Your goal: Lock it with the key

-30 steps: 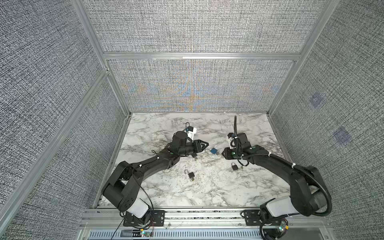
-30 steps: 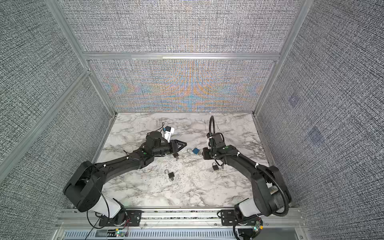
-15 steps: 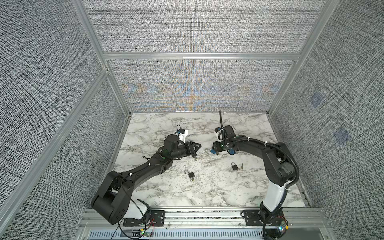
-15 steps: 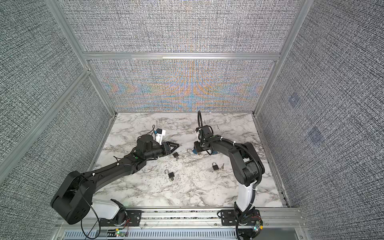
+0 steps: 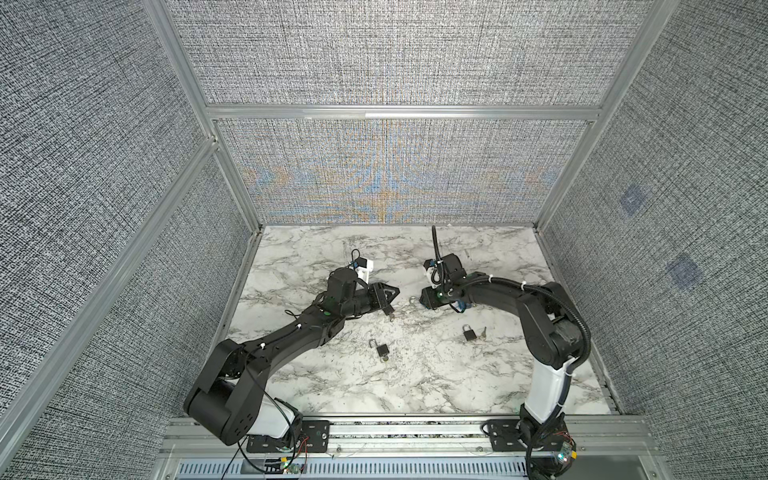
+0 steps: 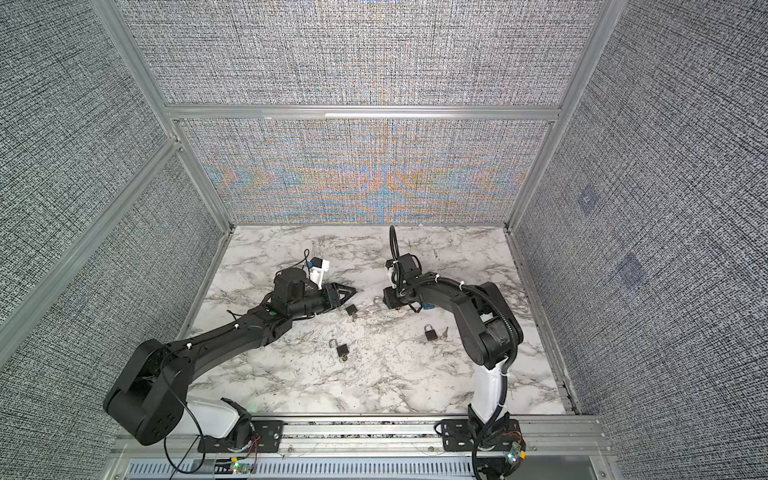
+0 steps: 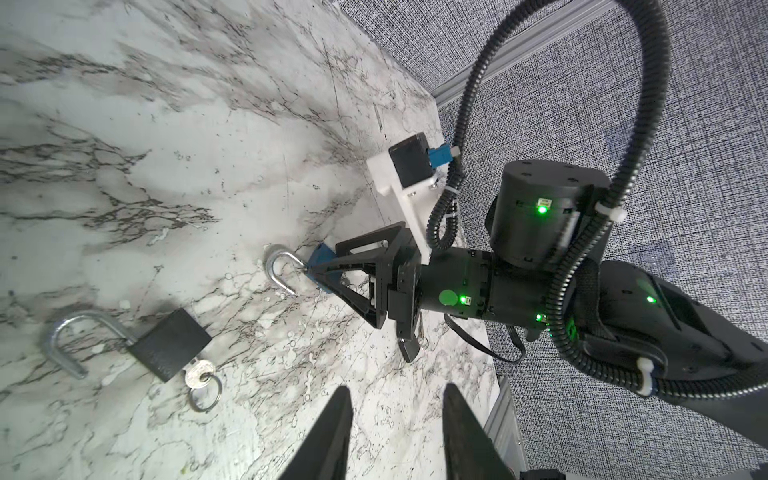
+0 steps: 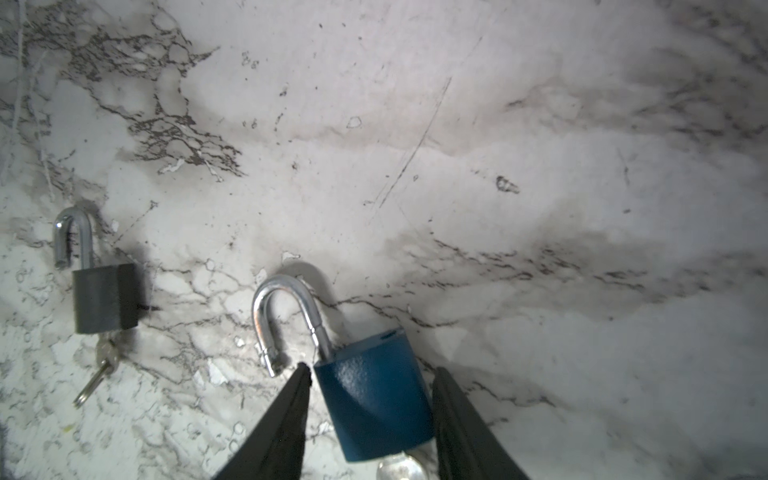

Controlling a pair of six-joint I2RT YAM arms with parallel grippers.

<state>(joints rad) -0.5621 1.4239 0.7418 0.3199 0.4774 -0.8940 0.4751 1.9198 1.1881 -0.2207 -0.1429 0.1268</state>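
Note:
A blue padlock (image 8: 374, 403) lies flat on the marble table (image 8: 498, 166), its silver shackle (image 8: 282, 316) swung open. A silver key (image 8: 401, 467) sticks out of its base. My right gripper (image 8: 370, 374) is open and straddles the blue body: one finger (image 8: 457, 415) is against its side, and a narrow gap shows at the other. In both top views the right gripper (image 5: 424, 297) (image 6: 385, 297) hides the body and only the shackle (image 5: 411, 300) pokes out. My left gripper (image 7: 397, 399) (image 5: 392, 291) is open and empty, pointing at the right one.
A black padlock (image 7: 168, 345) (image 5: 388, 311) with an open shackle and a key on a ring (image 7: 199, 374) lies under the left gripper's tip. Another open black padlock (image 5: 381, 350) lies nearer the front. A black padlock with its shackle closed (image 5: 470, 333) lies beside the right arm. Grey walls enclose the table.
My right gripper swung left, away from the closed black padlock, and now sits around the blue padlock. My left gripper drew back slightly to the left.

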